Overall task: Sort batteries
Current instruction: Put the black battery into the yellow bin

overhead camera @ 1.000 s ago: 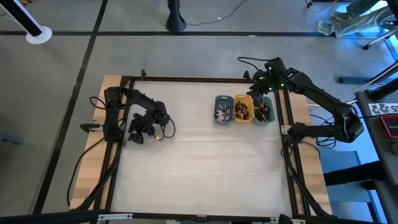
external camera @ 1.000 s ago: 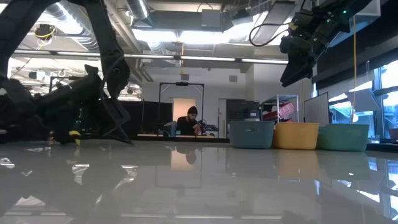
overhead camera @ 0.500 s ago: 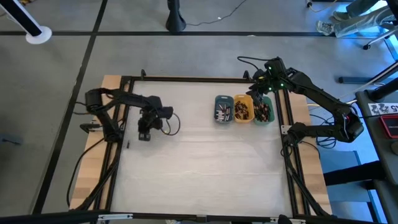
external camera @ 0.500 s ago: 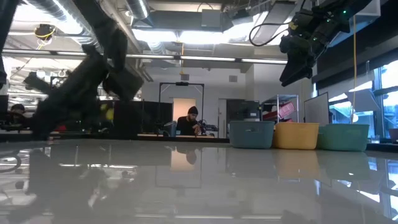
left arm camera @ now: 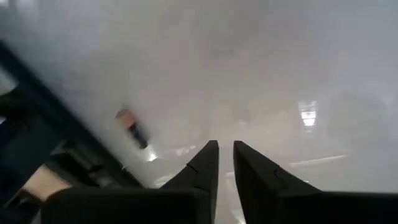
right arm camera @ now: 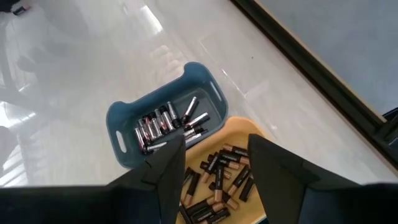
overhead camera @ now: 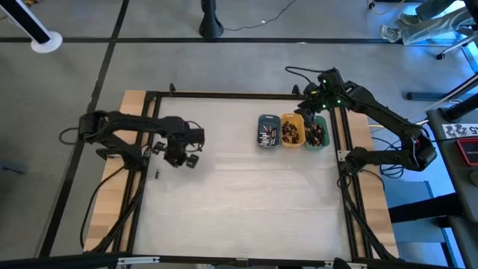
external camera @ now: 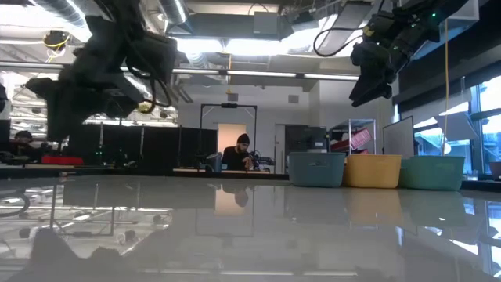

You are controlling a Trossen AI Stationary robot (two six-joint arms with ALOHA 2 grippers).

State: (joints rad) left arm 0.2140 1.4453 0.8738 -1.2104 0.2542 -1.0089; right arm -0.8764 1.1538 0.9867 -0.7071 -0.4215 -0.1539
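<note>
Blue (overhead camera: 267, 131), orange (overhead camera: 291, 131), green trays (overhead camera: 317, 133) sit together

Three trays (overhead camera: 292, 131) hold many batteries (right arm camera: 163, 124), uncountable; one loose battery (left arm camera: 131, 127) lies apart from them.

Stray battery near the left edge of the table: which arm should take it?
Left. The left hand hangs close to the lone battery, which shows in its wrist view. The right hand is across the table, above the trays.
</note>
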